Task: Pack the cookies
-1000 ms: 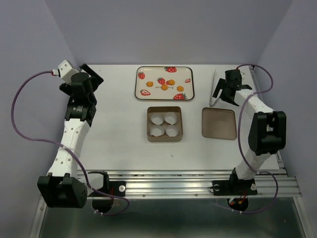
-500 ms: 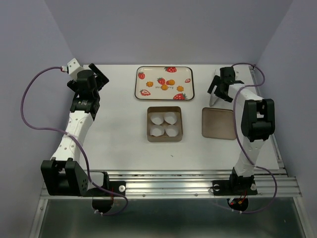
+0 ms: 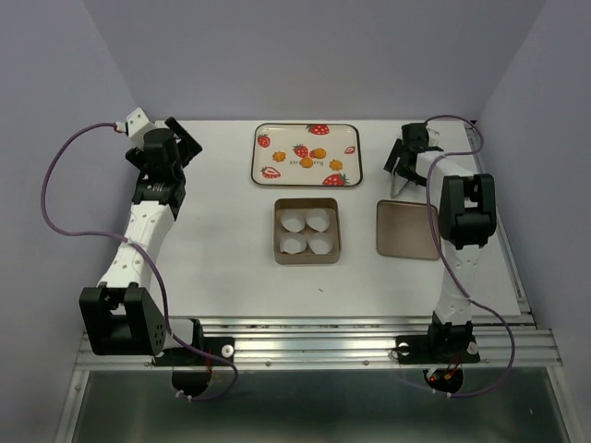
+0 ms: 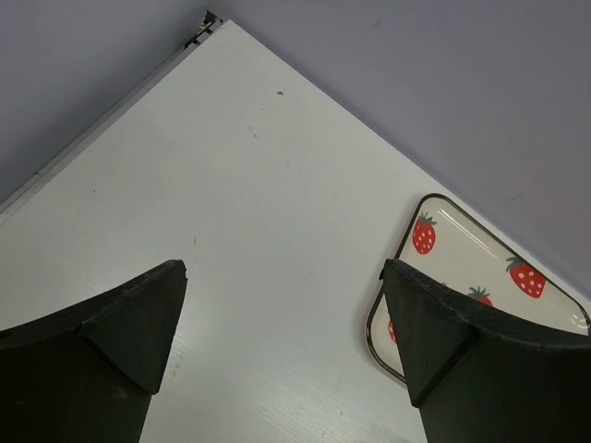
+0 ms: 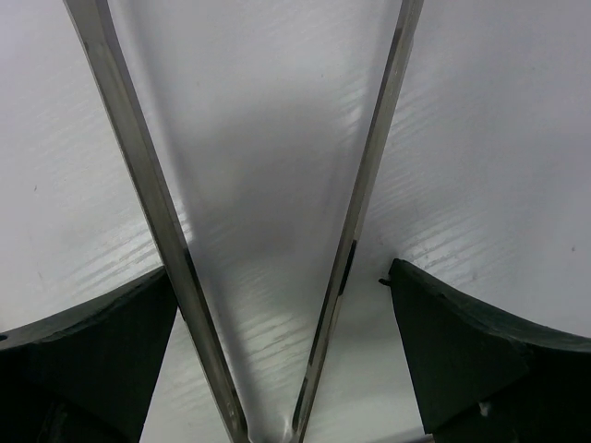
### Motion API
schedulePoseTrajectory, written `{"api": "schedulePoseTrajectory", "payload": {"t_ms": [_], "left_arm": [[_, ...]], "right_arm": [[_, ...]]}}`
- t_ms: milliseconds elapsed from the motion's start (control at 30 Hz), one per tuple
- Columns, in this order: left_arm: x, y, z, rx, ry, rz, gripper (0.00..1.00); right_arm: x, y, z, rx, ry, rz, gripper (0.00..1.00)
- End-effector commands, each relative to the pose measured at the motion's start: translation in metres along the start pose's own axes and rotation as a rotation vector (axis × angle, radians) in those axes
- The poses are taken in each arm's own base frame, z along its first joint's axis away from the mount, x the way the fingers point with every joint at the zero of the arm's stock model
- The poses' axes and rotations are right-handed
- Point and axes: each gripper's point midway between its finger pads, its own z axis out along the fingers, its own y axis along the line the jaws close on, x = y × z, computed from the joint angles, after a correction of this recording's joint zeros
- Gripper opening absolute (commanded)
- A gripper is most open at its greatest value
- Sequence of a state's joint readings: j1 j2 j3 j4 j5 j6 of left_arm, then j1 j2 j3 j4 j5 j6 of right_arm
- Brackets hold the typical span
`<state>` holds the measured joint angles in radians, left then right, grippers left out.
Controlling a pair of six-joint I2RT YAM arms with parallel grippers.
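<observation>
From above, the cookies lie on the strawberry-printed tray at the far middle of the table. They are four small orange-yellow spots among the red prints, in a loose row across the tray's middle. They are roundish, so no long axis or heading can be told. Nothing covers them. Just nearer stands a brown box holding four white paper cups, with its lid flat to the right. The left gripper hangs over the far left of the table, well apart from the tray. The right gripper sits over metal tongs beyond the lid.

In the left wrist view the claw is spread wide over bare table, the tray's corner by its right finger.

In the right wrist view the claw stands parted around the tongs, whose two arms converge toward the bottom edge; it is not pinching them.
</observation>
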<state>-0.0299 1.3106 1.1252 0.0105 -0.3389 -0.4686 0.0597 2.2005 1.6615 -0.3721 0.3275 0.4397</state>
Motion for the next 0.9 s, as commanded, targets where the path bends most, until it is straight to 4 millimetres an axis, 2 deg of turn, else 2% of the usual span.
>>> {"api": "schedulePoseTrajectory", "payload": {"t_ms": [0, 33, 333, 600, 733, 767, 867], "left_arm": [[-0.021, -0.007, 0.001, 0.025, -0.053, -0.019, 0.99], [-0.022, -0.007, 0.001, 0.025, -0.055, -0.021, 0.99], [-0.014, -0.005, 0.01, 0.017, -0.029, -0.017, 0.99], [-0.008, -0.012, 0.014, 0.049, -0.001, -0.003, 0.9], [-0.01, -0.014, 0.011, 0.064, -0.001, -0.001, 0.89], [-0.012, -0.015, 0.008, 0.072, -0.006, -0.002, 0.89], [-0.017, -0.017, 0.004, 0.082, -0.017, -0.004, 0.93]], "right_arm": [[-0.02, 0.002, 0.005, 0.029, -0.073, -0.017, 1.0], [-0.018, 0.007, 0.005, 0.022, -0.071, -0.028, 1.0], [-0.009, 0.008, 0.018, 0.03, -0.051, -0.04, 1.0], [-0.011, 0.004, 0.028, 0.061, -0.064, -0.09, 0.92], [-0.009, 0.004, 0.026, 0.055, -0.058, -0.094, 0.79], [-0.012, 0.004, 0.022, 0.051, -0.063, -0.093, 0.72], [-0.03, 0.01, 0.008, 0.022, -0.099, -0.088, 0.65]]}}
